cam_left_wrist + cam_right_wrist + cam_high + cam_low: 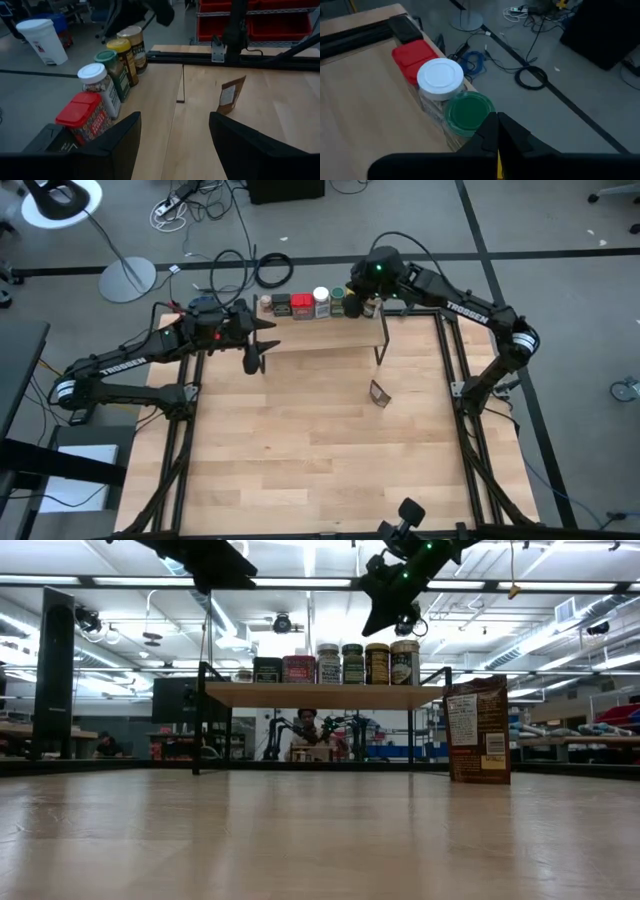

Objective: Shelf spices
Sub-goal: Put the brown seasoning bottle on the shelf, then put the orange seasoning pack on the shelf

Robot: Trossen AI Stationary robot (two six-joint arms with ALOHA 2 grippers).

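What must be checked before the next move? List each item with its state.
1. Left gripper open and empty, hovering by the shelf's left end: ok.
2. Right gripper shut with nothing between its fingers: ok.
3. Right gripper apart from the jars; the low view shows it above the row: ok.
4. Red tin, white-lidded jar and green jar upright in a row on the shelf: ok.
5. Brown pouch shelved: not ok, it stands on the table.
6. Bare board in front of the row: ok.
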